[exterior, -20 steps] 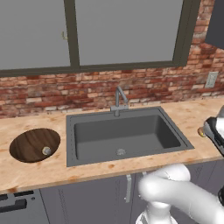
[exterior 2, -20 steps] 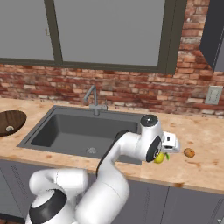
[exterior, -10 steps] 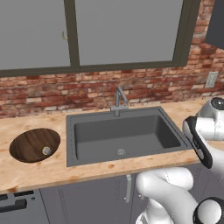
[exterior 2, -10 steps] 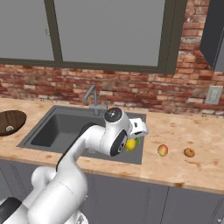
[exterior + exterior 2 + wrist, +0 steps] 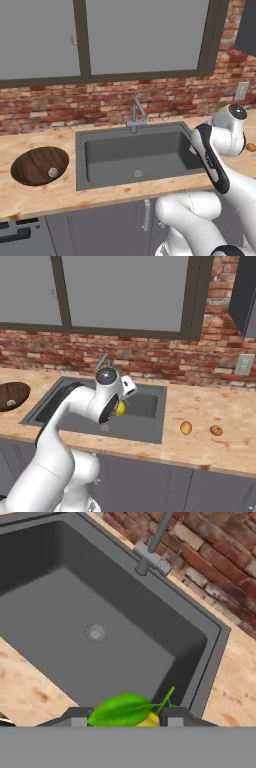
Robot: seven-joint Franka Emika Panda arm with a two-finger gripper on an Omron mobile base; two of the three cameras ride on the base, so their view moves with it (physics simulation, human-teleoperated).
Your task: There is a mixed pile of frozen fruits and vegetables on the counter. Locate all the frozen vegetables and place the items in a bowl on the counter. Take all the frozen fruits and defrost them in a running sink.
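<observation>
My gripper point(image 5: 122, 404) hangs over the right part of the dark grey sink point(image 5: 144, 407), shut on a bright yellow round fruit point(image 5: 120, 408) with a green leaf. In the hand view the gripper point(image 5: 123, 718) has this fruit point(image 5: 148, 720) wedged between its fingertips point(image 5: 75, 717), above the basin point(image 5: 75, 607) and drain. The brown wooden bowl point(image 5: 30, 167) lies on the counter left of the sink with a pale grey-white vegetable point(image 5: 53, 172) in it. Two frozen fruits, one yellow-orange with a red blush point(image 5: 186, 427) and one orange-brown point(image 5: 216, 430), rest on the counter point(image 5: 200, 406) right of the sink.
A slim steel faucet point(image 5: 136, 113) stands at the sink's back rim, against the brick wall. No water shows at its spout. A wall socket point(image 5: 244, 364) sits at the right, with dark windows above and grey cabinet fronts below the counter.
The arm has swung left with the yellow fruit, from over the counter beside the fruits to over the right part of the sink. The other fruits and the bowl have stayed put.
</observation>
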